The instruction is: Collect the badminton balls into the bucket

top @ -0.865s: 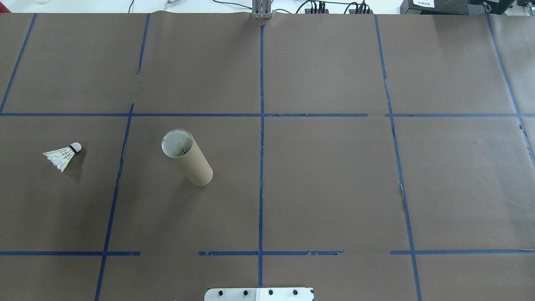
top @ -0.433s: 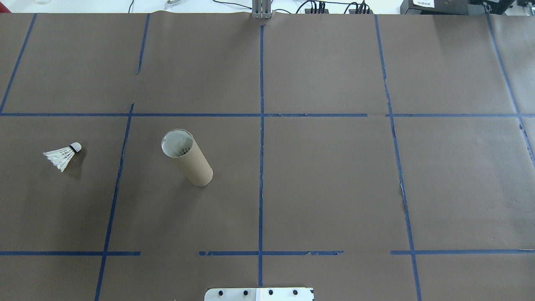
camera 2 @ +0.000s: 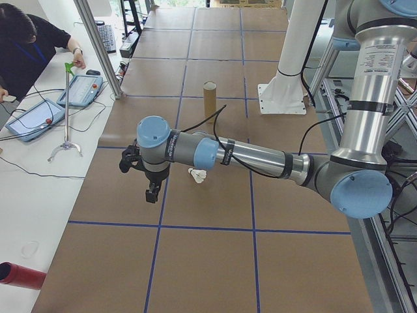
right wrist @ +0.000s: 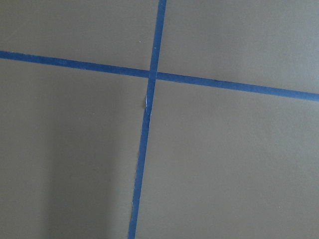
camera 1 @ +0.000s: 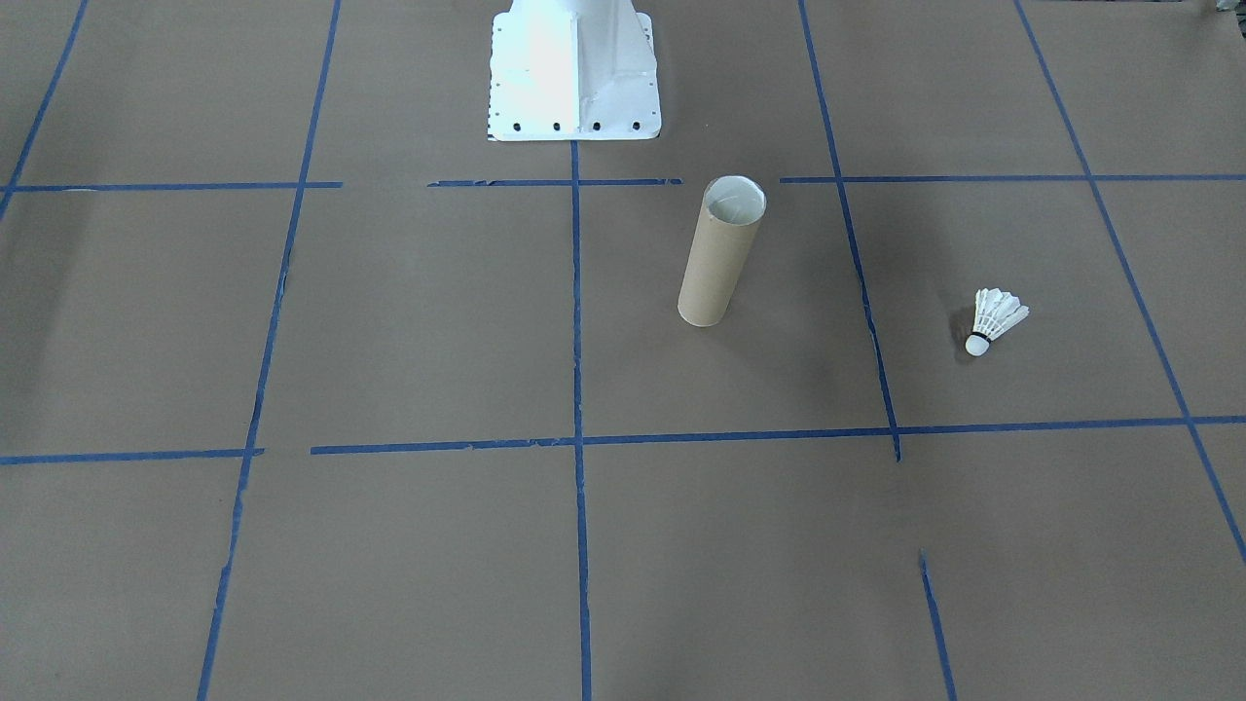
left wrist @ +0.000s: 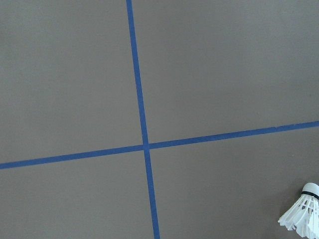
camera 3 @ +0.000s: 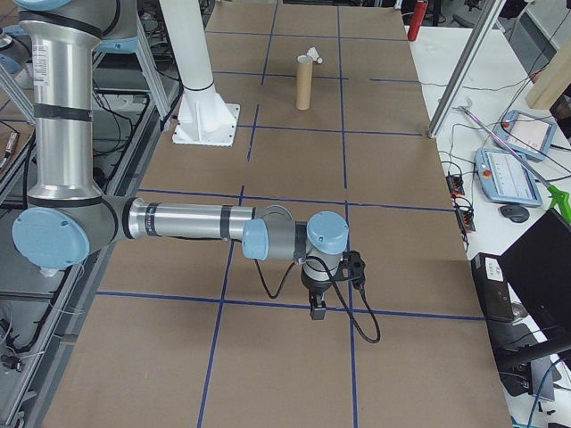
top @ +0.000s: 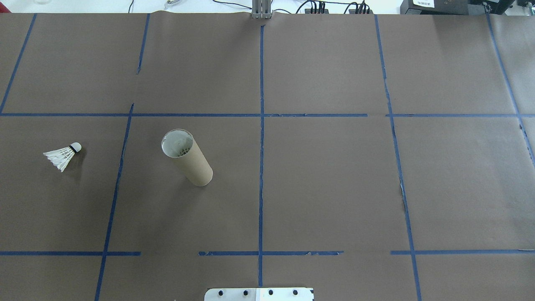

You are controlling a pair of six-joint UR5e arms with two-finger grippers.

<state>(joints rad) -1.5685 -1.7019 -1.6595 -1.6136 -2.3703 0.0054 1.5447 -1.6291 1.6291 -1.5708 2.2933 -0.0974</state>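
Overhead exterior shows the shuttlecock (top: 64,156) lying on its side on the brown worktop (top: 326,179), well apart from the upright tube (top: 187,157), which stands one grid square over. My left hand (camera 2: 151,193) and right hand (camera 3: 317,309) hang above the worktop in the side views only; whether they are released or clenched I cannot tell.

table cover (top: 326,188): matt brown paper, blue tape lines | tube (top: 192,165): matt tan cardboard, pale inside | shuttlecock (top: 62,155): white feathers, smooth white tip | pedestal base (camera 1: 574,73): glossy white metal
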